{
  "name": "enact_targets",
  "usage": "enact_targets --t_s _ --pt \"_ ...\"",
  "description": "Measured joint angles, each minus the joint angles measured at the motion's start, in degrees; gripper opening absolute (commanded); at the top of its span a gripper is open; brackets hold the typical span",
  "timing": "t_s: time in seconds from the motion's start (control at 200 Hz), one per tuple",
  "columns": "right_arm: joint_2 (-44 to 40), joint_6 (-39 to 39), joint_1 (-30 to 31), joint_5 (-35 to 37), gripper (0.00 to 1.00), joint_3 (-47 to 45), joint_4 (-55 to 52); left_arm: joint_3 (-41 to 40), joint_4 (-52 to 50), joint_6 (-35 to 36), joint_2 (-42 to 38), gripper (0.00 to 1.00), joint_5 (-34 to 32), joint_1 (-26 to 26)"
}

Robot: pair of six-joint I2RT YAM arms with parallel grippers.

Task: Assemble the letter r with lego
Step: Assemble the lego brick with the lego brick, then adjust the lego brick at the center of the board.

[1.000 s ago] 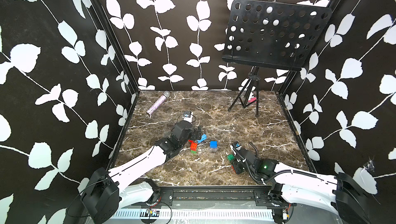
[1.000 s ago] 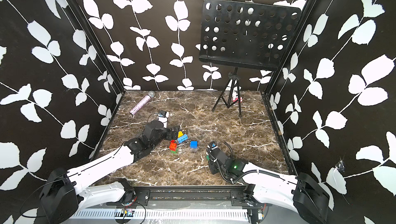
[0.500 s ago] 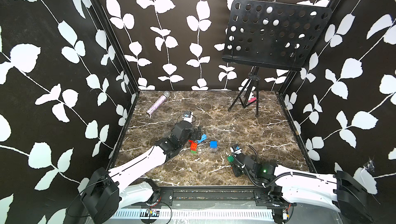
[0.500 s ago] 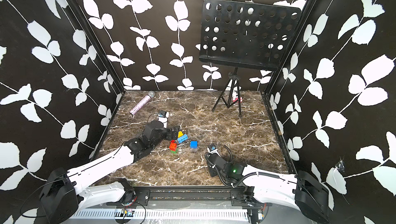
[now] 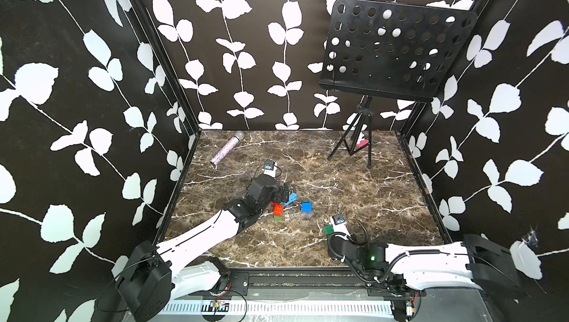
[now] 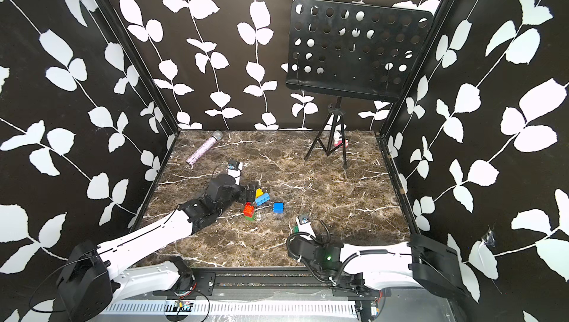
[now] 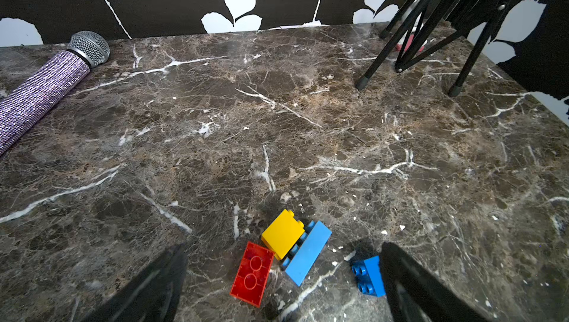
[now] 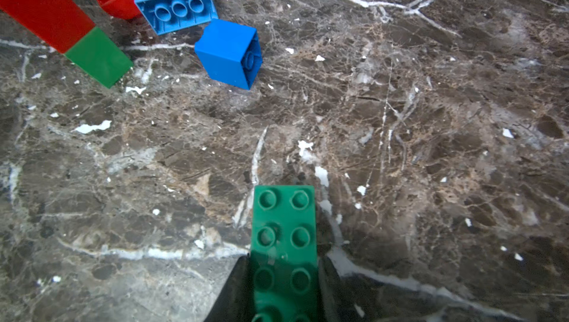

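dark green brick (image 8: 284, 243), blue brick (image 8: 226, 52)

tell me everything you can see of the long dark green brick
The dark green brick is glossy plastic, long, two studs wide, at least four stud rows showing, studs toward the wrist camera. The right gripper clamps its long sides at one end; the free end juts out over the marble table.

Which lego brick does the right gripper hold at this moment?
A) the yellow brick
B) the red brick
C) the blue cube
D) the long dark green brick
D: in the right wrist view, the right gripper is closed on the sides of the long dark green brick, whose studded face points at the camera.
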Motion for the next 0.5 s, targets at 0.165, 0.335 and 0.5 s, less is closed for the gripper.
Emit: enact_targets --t_s 0.165,0.335,0.5 --pt "1.8 3.5 2.7 2.6 0.07 1.2 -0.1 -1.2 -0.1 -0.3 -0.4 0.99 0.0 0.0" --pt "-4.0 3.9 3.1 0.7 0.09 0.9 -6.5 -1.5 -0.4 -0.4 -1.7 0.99 -0.5 0.0" --pt "-9.4 -2.2 -3.0 -2.3 0.11 3.3 -15.8 -1.5 -0.5 -0.3 -2.3 0.99 -1.0 0.0"
